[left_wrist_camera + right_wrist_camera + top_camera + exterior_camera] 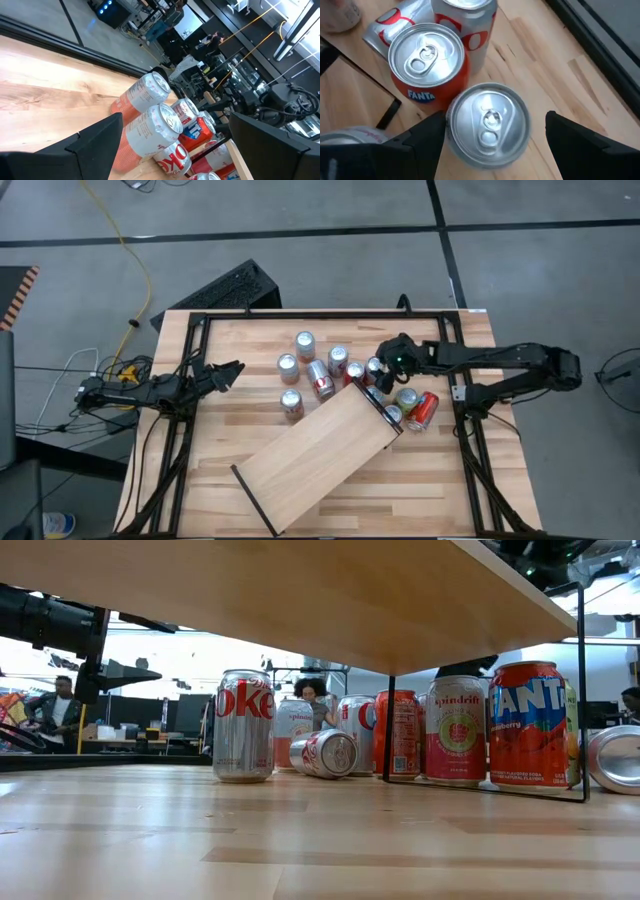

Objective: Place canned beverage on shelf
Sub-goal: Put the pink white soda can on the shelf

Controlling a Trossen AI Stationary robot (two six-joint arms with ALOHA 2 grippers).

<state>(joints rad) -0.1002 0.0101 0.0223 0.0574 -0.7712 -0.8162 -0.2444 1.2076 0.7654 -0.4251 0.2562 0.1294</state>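
Note:
The shelf (315,455), a pale wood board with black strips at its short ends, lies slantwise on the table; the low view looks at it from below (300,600). Several cans stand or lie at its far end. My right gripper (385,366) is open above an upright silver-topped can (487,122), one finger on each side of its top, beside an orange Fanta can (427,65). I see no touch. My left gripper (232,370) is open and empty at the table's left, pointing at the cans (150,125).
A Diet Coke can (243,725) stands and another (325,753) lies on its side behind the shelf. A red can (422,410) lies at the right, next to upright cans. A black frame rims the table (200,320). People sit in the room beyond.

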